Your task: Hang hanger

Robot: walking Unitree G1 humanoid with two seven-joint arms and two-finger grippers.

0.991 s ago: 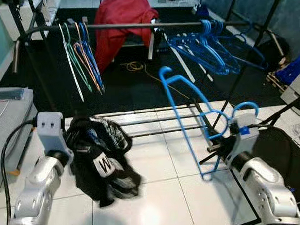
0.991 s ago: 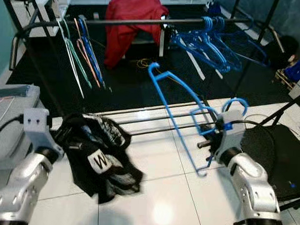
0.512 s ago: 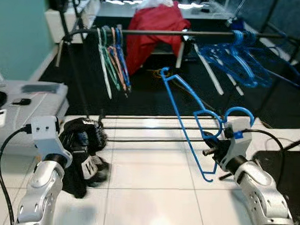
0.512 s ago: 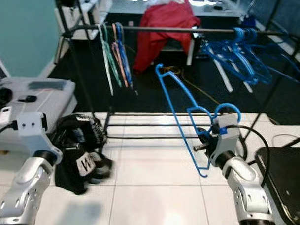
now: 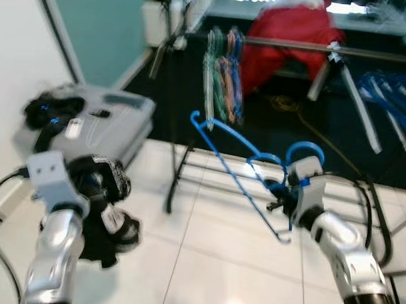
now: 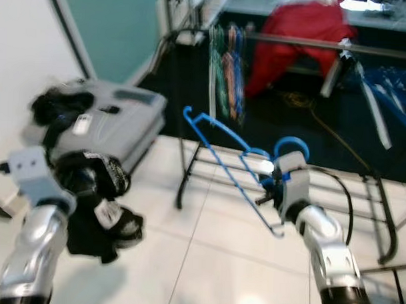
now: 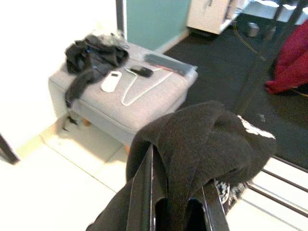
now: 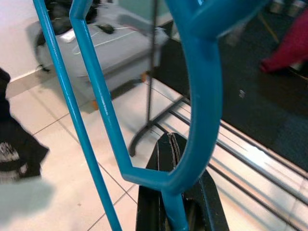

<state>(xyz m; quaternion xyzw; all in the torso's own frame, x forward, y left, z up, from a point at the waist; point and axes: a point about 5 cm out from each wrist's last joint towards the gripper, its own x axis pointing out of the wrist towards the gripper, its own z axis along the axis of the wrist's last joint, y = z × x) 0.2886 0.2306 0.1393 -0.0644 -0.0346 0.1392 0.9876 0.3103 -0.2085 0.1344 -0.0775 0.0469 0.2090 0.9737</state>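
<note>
Before the rack (image 5: 273, 44), our right gripper (image 5: 282, 199) is clamped on the blue hanger (image 5: 237, 168) near its hook, held low; we judge it light, stiff, slick plastic, best pinched there; left gripper (image 7: 175, 192) pinches a black garment (image 7: 202, 139).

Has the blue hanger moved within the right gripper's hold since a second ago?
No. The blue hanger sits clamped in the right gripper just as before, hook beside the wrist. The clothes rack has slid right across the view because the camera turned.
</note>
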